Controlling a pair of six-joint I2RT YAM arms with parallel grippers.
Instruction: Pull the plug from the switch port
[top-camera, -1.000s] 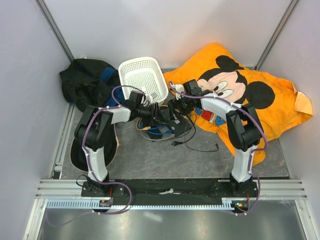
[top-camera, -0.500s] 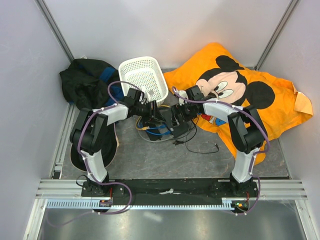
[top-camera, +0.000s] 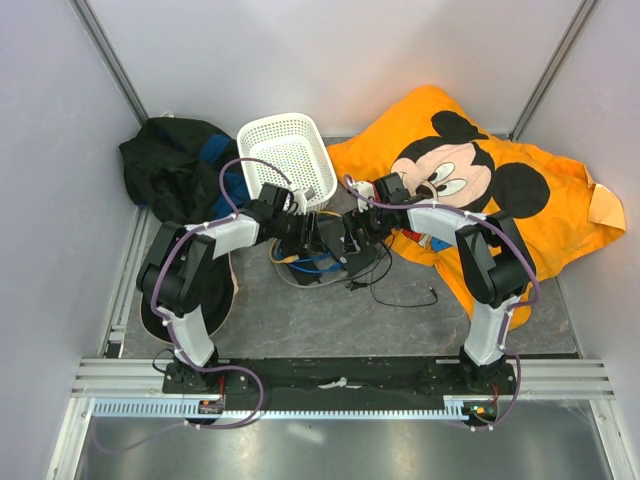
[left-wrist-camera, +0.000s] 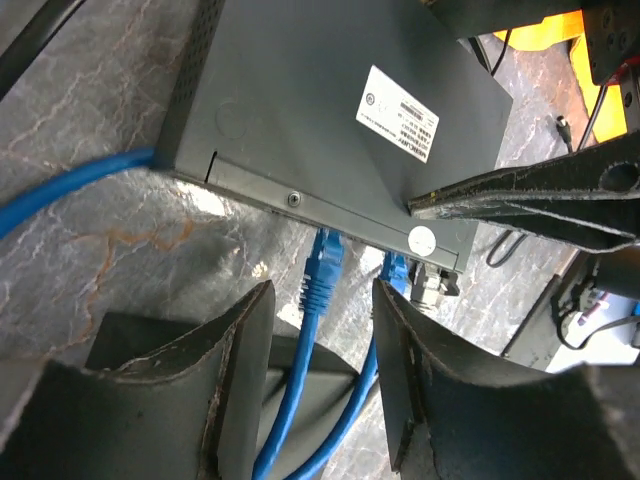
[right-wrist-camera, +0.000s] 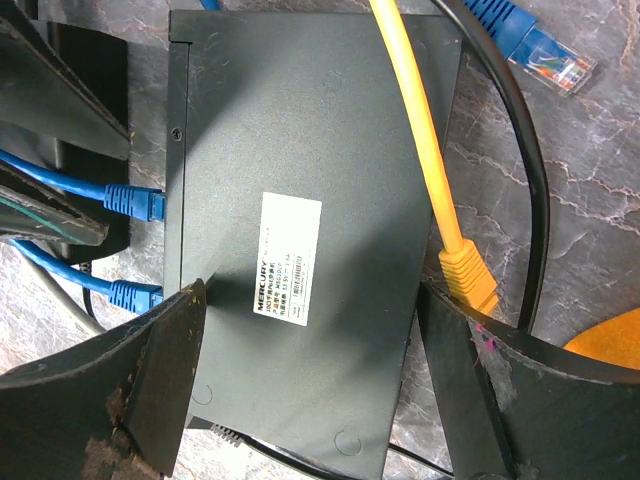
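- Switch (right-wrist-camera: 340, 150): a flat black box, white label (right-wrist-camera: 290, 258) facing up. It lies on the grey marbled counter (top-camera: 300, 310) between the two arms, just in front of the white basket (top-camera: 288, 155).
- Two plugs sit side by side in one long edge of the switch: blue plug (left-wrist-camera: 322, 268) and second blue plug (left-wrist-camera: 396, 266). Both are seated, and their blue leads run back toward the left arm.
- Left tool (left-wrist-camera: 322, 290): it is low at the port edge and points into it. The jaws are partway apart, one finger either side of the blue plug's lead. The plug sits just ahead of the fingertips, on the tool's centre line. A gap shows on both sides of the lead, so the tool is released and grasps nothing.
- Right tool (right-wrist-camera: 312, 290): it is over the switch from the opposite side, jaws spread wide, one finger at each long edge of the box. The label lies between them.
- One right-tool finger (left-wrist-camera: 520, 195) ends at the port edge, just beside the second blue plug. I cannot tell whether the pads bear on the box.
- Yellow lead (right-wrist-camera: 415, 120): it lies loose across the switch top. Its yellow plug (right-wrist-camera: 468, 275) lies past the edge opposite the ports, just beside a right-tool finger.
- Loose blue plug (right-wrist-camera: 548, 55) with a clear tip lies on the counter off that same side. A black cable (right-wrist-camera: 535, 200) curves along there.
- Orange Mickey Mouse cloth (top-camera: 480, 190) at right rear, dark bundle (top-camera: 170, 165) at left rear.
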